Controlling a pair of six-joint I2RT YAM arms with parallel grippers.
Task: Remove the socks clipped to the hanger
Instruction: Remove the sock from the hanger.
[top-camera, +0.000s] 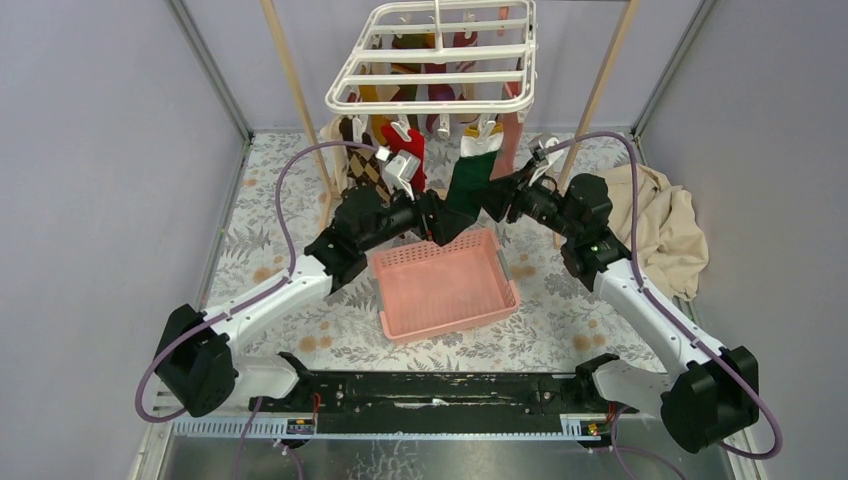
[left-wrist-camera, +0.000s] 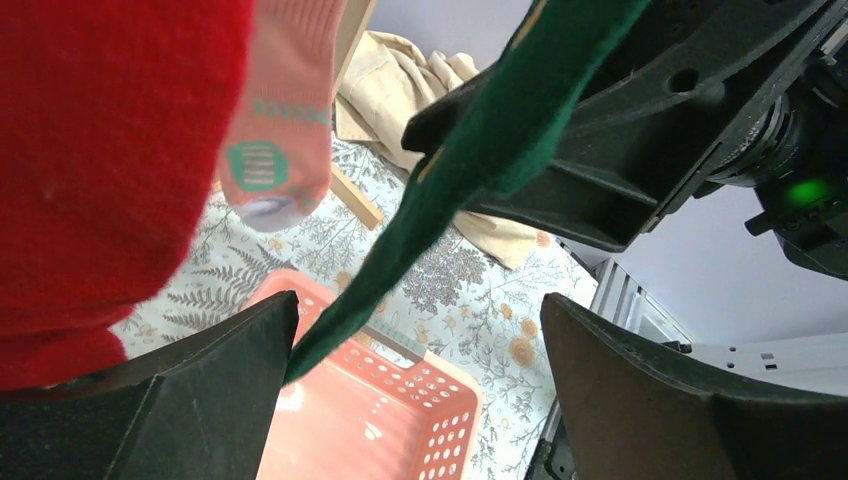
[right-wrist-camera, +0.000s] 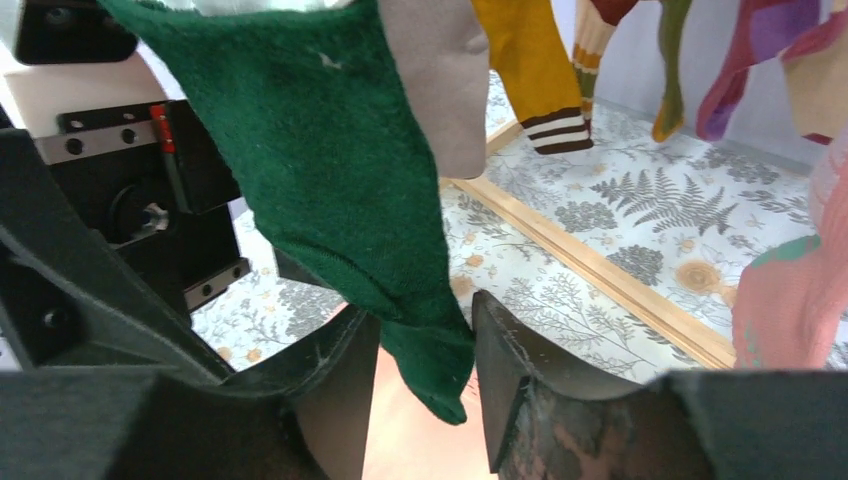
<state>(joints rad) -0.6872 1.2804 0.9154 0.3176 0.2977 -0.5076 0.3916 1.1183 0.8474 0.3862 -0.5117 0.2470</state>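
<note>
From above, the white hanger hangs over the table's far side with socks clipped under it; both arms meet at the green sock, above the pink basket. The left wrist view shows the left gripper wide apart, holding nothing, the sock's edge against one finger. In the right wrist view the right gripper is half closed around the sock's toe, pads nearly pinching it.

Pale lilac-grey walls are enclosing a table covered in a fern-print cloth, while a wooden rail frame is standing far and a beige cloth is lying crumpled right.
</note>
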